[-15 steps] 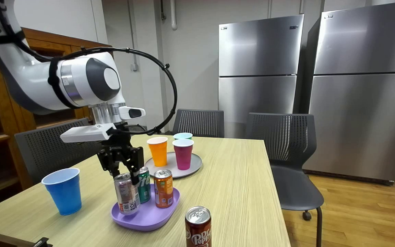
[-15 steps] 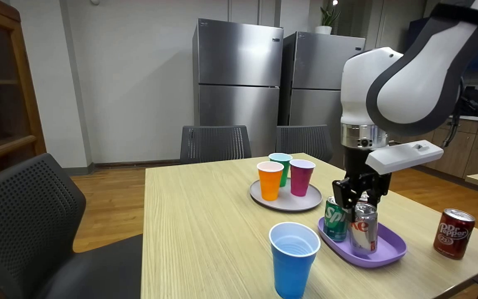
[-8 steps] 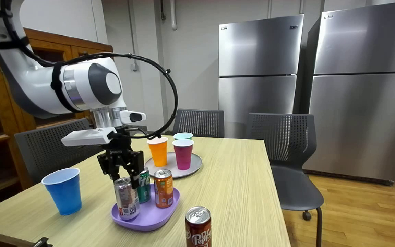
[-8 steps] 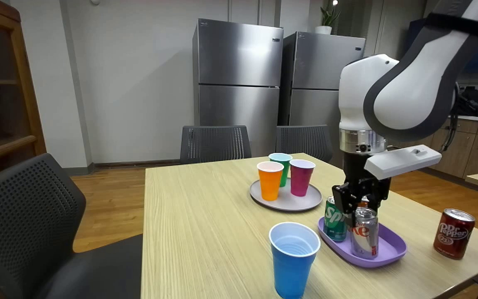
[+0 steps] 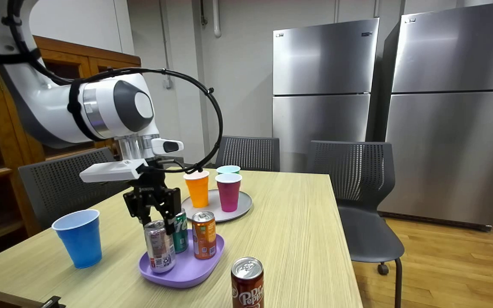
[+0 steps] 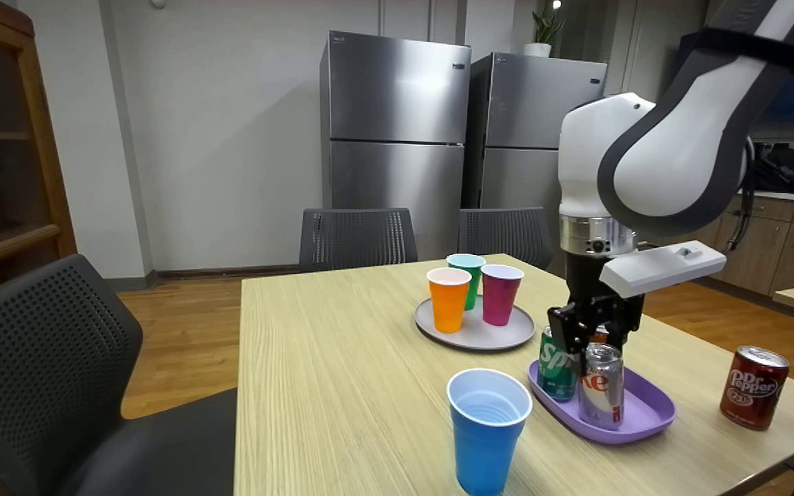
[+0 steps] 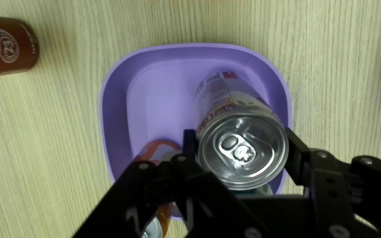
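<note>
My gripper (image 7: 240, 141) is shut on a silver Diet Coke can (image 7: 243, 165), one finger on each side of its upper part. In both exterior views this can (image 5: 160, 250) stands nearly upright within the purple tray (image 5: 193, 273); whether its base rests on the tray I cannot tell. Close beside it stands a green Sprite can (image 6: 555, 368), mostly hidden in the wrist view. An orange can (image 5: 204, 235) shares the tray; the gripper partly covers it in the wrist view (image 7: 153, 228).
A Dr Pepper can (image 6: 754, 389) stands on the table outside the tray. A blue cup (image 5: 79, 239) is on the tray's other side. Farther back, a grey plate (image 6: 473, 341) bears orange (image 6: 449, 306), magenta (image 6: 500, 300) and green (image 6: 471, 296) cups. Chairs surround the table.
Still gripping the Diet Coke can, my gripper has come down toward the tray. Over the last half second it has shifted slightly sideways, toward the Sprite can. Everything else stays put.
</note>
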`<state>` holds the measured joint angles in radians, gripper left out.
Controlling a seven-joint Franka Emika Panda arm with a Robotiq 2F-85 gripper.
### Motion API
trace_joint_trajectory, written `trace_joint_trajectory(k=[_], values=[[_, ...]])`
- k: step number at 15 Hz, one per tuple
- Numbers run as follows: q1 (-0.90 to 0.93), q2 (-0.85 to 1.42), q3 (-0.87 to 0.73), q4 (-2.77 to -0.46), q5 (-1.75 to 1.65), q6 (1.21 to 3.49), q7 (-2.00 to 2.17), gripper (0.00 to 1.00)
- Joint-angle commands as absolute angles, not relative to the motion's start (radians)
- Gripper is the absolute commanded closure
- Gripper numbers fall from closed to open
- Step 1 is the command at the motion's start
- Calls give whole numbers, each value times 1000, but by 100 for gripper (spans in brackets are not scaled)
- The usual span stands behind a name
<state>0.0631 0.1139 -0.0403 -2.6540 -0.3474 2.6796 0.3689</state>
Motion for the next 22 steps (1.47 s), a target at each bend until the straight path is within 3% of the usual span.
trace_joint_trajectory(k=[1, 3, 4, 7, 22], values=[[72, 112, -44, -2636, -359, 2661, 388, 48], [72, 112, -45, -2636, -361, 2661, 389, 23], [72, 113, -45, -2636, -361, 2661, 389, 23], [72, 112, -46, -2634, -363, 2660, 390, 0], [63, 19, -31, -2627, -338, 2643, 367, 0]])
